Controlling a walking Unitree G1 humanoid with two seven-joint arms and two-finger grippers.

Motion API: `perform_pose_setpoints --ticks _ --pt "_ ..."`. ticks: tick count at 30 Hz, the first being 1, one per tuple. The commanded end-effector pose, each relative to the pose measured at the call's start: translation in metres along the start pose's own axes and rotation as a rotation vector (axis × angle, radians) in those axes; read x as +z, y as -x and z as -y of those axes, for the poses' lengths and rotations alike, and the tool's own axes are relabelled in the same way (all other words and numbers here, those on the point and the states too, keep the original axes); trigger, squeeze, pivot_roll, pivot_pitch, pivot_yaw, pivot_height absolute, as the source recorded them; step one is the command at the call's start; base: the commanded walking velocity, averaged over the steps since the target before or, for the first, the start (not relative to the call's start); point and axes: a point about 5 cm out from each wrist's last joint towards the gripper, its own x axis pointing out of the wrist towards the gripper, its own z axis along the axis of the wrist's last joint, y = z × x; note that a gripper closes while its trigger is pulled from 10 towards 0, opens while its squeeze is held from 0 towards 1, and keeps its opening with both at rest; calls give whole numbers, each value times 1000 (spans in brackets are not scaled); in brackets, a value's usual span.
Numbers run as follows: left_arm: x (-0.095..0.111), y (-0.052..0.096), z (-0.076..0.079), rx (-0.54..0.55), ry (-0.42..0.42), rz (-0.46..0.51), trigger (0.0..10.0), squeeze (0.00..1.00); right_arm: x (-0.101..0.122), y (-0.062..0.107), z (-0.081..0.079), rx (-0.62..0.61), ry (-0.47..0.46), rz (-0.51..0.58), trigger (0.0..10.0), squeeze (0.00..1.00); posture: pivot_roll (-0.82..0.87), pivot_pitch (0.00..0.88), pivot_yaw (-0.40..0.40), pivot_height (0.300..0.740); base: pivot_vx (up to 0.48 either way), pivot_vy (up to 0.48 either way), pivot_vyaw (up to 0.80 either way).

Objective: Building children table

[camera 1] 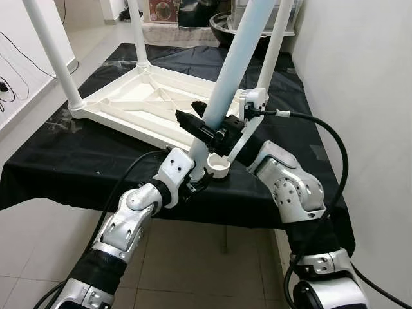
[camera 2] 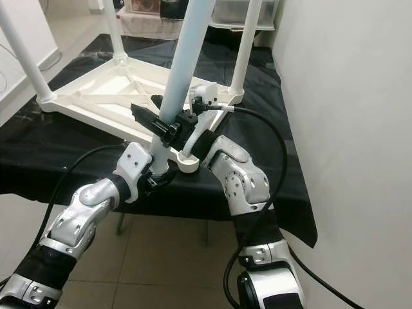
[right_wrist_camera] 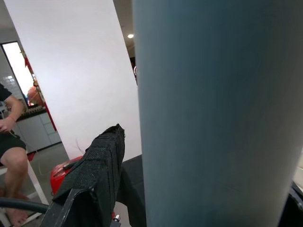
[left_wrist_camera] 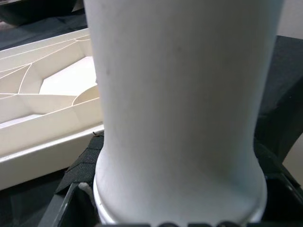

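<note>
Both pincers around smooth round leg

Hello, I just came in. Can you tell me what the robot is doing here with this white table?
The robot is fitting the last leg onto an upturned white tabletop on a black-covered table. The left gripper holds the leg's lower end, the right gripper is loosely around it higher up. The leg leans beside the corner socket, not yet seated. Three legs already stand.

Left pincer clamped tight, right pincer open around the leg.
</note>
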Motion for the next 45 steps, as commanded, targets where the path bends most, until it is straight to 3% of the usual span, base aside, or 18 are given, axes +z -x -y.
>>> perform_pose_setpoints --ticks 1,3,4,7,8,9,11,12,15,16,17,31,32,33,34,37,38,45 --pt "-5 0 9 -33 -9 -17 10000 0 0 -3 -2 3 13 8 10000 0 85 106 -7 740 0 0 0" --pt "-6 -1 10 -36 -8 -18 10000 0 0 -3 -2 1 15 4 10000 0 86 109 -6 740 0 0 0" --pt "-6 -1 10 -36 -8 -18 10000 0 -1 -3 -2 2 15 2 8980 0 86 109 -6 740 0 0 0" --pt "-6 0 10 -38 -8 -18 10000 0 -1 -3 -2 3 16 -1 8980 0 85 111 -3 740 0 0 0" --pt "-6 -1 10 -39 -8 -18 10000 0 -1 -3 -2 4 16 -3 2471 0 86 111 -4 740 0 0 0" --pt "-6 -1 10 -40 -9 -17 10000 0 -1 -3 -2 4 17 -2 667 0 84 111 -2 740 0 0 0" --pt "-5 -1 10 -41 -10 -16 10000 0 -1 -3 -2 4 18 -2 667 0 84 111 -2 740 0 0 0" --pt "-6 -1 10 -41 -11 -16 10000 0 -1 -3 -2 3 19 -3 0 0 84 111 -2 740 0 0 0" --pt "-6 0 8 -40 -14 -19 10000 0 -3 -3 -2 10 20 -15 392 0 85 114 1 740 0 0 0" --pt "-6 0 7 -39 -15 -20 10000 0 -4 -2 -3 11 23 -21 4235 0 85 114 0 740 0 0 0" --pt "-6 0 7 -40 -15 -21 10000 0 -5 -2 -3 12 25 -26 10000 0 85 114 -1 740 0 0 0" --pt "-7 1 7 -45 -21 -28 10000 0 -10 -1 -3 16 26 -52 10000 0 86 117 1 740 0 0 0" --pt "-7 1 7 -46 -21 -28 10000 0 -10 -1 -3 15 24 -52 10000 576 86 117 1 740 0 0 0" --pt "-7 1 7 -46 -21 -28 10000 0 -10 -1 -3 15 24 -52 10000 576 86 117 1 740 0 0 0" --pt "-7 1 7 -47 -24 -28 10000 0 -11 -1 -4 20 25 -55 10000 1000 87 116 0 740 0 0 0" --pt "-7 2 7 -48 -28 -30 10000 0 -12 -1 -5 25 26 -63 10000 992 87 118 0 740 0 0 0" --pt "-7 2 6 -49 -37 -33 10000 0 -13 -1 -5 26 31 -72 10000 0 87 118 1 740 0 0 0" --pt "-9 2 4 -35 -62 -42 10000 0 -17 -1 -4 6 38 -91 10000 0 88 116 1 740 0 0 0"
